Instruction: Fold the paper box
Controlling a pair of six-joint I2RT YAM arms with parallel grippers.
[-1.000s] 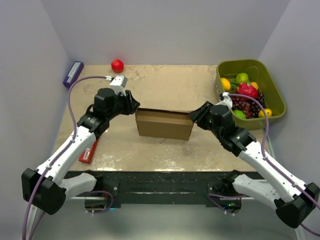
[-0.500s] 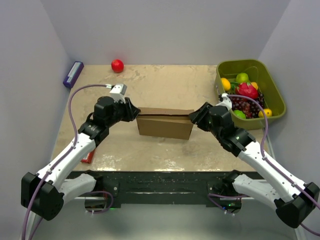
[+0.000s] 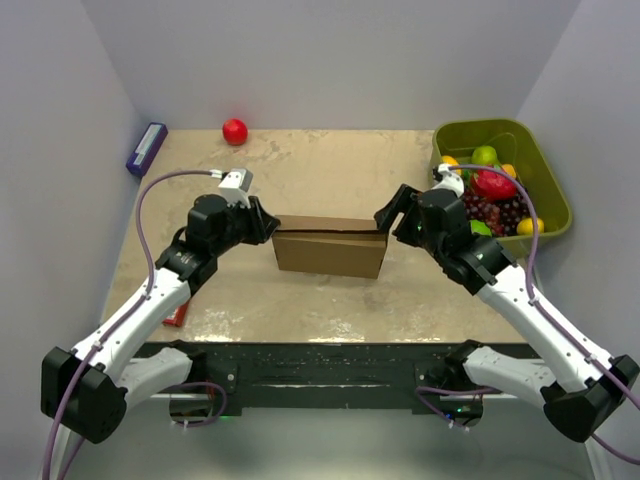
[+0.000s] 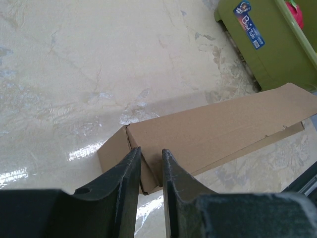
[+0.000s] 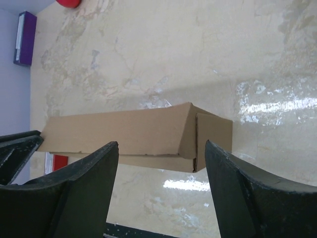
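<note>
The left pincer [image 4: 151, 150] is drawn narrow, its two dark fingers [image 4: 130, 171] set at the left end of the plain brown cardboard mailer box [image 4: 218, 129]. Cardboard is seen in the slim gap between them, but whether that end is actually pinched cannot be told. The right pincer [image 5: 161, 144] is spread wide, nothing is held in it, and it is poised just off the box's right end, apart from the cardboard.

The box is laid as a shallow rectangle near the middle of the pale marbled tabletop [image 3: 330, 170], its long side running left to right between the two pincers. The lid is folded down over the body; in the left wrist view its front edge is seen standing slightly off the body toward the right end.

Further out, an olive-green plastic bin [image 3: 553, 205] filled with mixed fruit is placed at the right edge of the tabletop, near the right arm. A small red ball [image 3: 234, 131] is found at the back edge, and a flat purple box [image 3: 146, 148] at the back left corner. A flat red item [image 3: 176, 315] is partly hidden under the left arm near the front left edge.
</note>
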